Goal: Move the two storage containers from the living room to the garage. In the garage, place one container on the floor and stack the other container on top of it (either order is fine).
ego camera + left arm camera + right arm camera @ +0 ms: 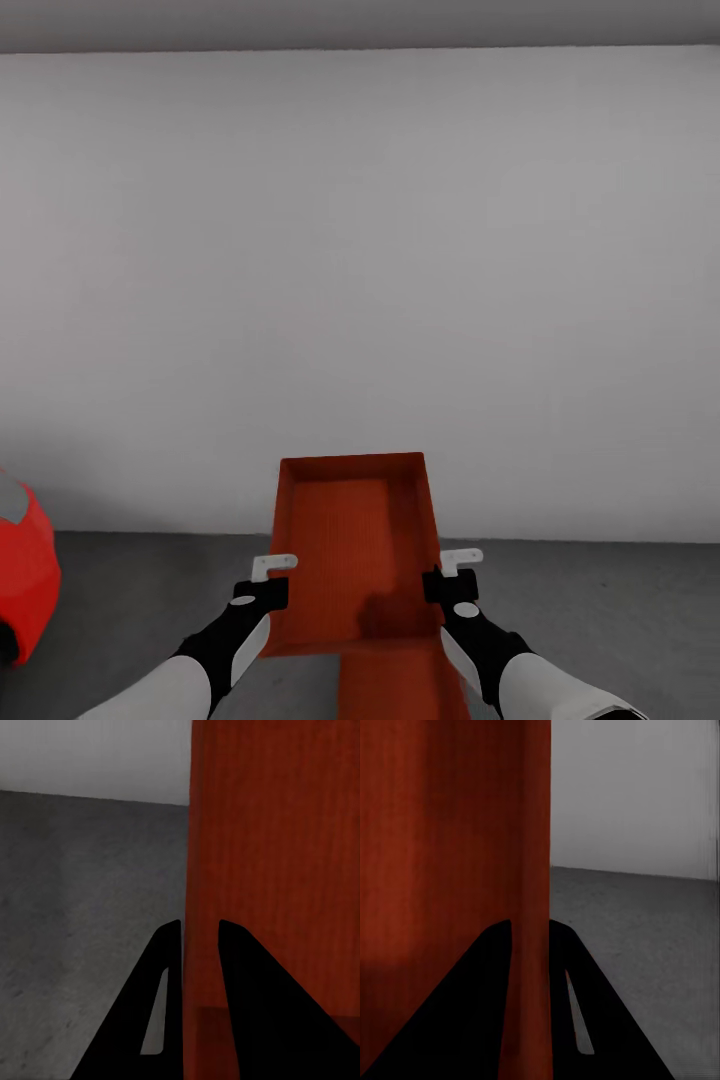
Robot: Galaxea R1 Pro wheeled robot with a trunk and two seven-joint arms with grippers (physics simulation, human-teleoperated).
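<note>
Both grippers, left (272,572) and right (452,568), pinch the red-orange rectangular container (352,545) by its side walls; lower it level onto the lower container (395,685).

A red-orange storage container (352,545) is held level above the grey concrete floor (600,590); a second container (395,685) lies beneath it.

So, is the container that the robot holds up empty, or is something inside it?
Empty. In the head view the held container shows only its bare red-orange bottom and low walls. Left claw and right claw pinch its side walls.
</note>
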